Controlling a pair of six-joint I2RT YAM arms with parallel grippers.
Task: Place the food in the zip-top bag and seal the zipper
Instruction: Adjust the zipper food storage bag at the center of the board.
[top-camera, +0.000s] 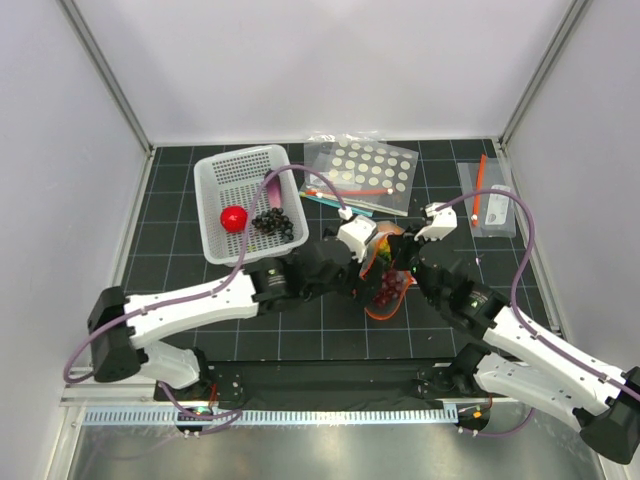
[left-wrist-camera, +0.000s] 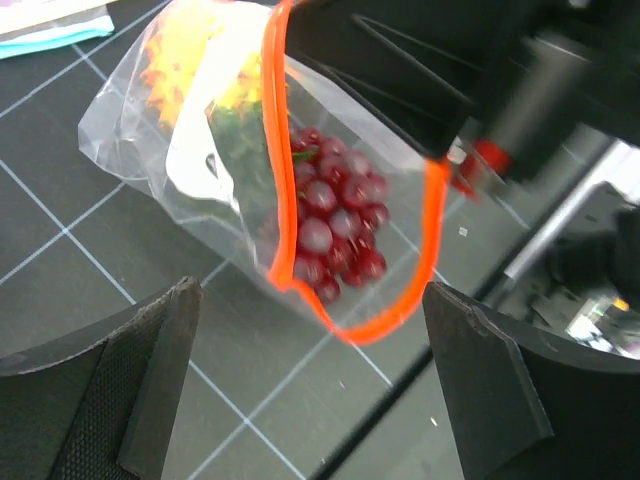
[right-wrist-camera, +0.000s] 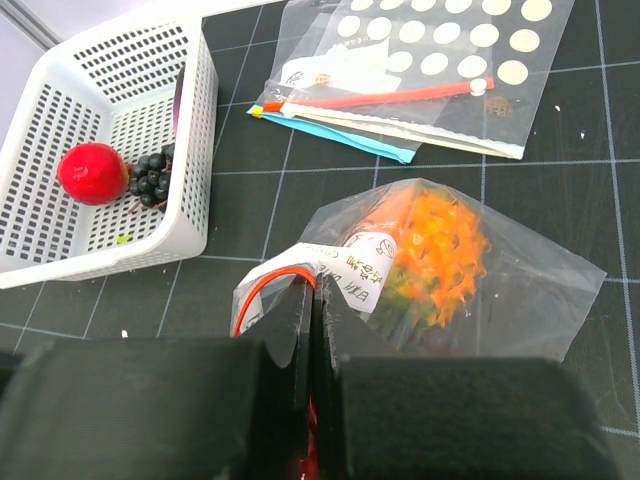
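The zip-top bag (right-wrist-camera: 520, 280) hangs crinkled above the mat with its mouth open. My right gripper (right-wrist-camera: 315, 290) is shut on the bag's rim at the red-orange zipper (left-wrist-camera: 430, 220). An orange pineapple (right-wrist-camera: 440, 250) and a red grape bunch (left-wrist-camera: 335, 225) sit inside. My left gripper (left-wrist-camera: 310, 288) hangs open just in front of the mouth, nothing between its fingers. In the top view both grippers, left (top-camera: 372, 268) and right (top-camera: 408, 270), crowd over the bag (top-camera: 388, 295). A red apple (right-wrist-camera: 90, 172) and a dark grape bunch (right-wrist-camera: 150, 175) rest in the white basket (right-wrist-camera: 195, 120).
A larger clear bag with white dots (top-camera: 370, 170) lies behind on flat sheets. Another small clear bag with a white label (top-camera: 490, 200) is at the back right. The basket (top-camera: 215, 175) stands at the back left. Enclosure walls ring the mat.
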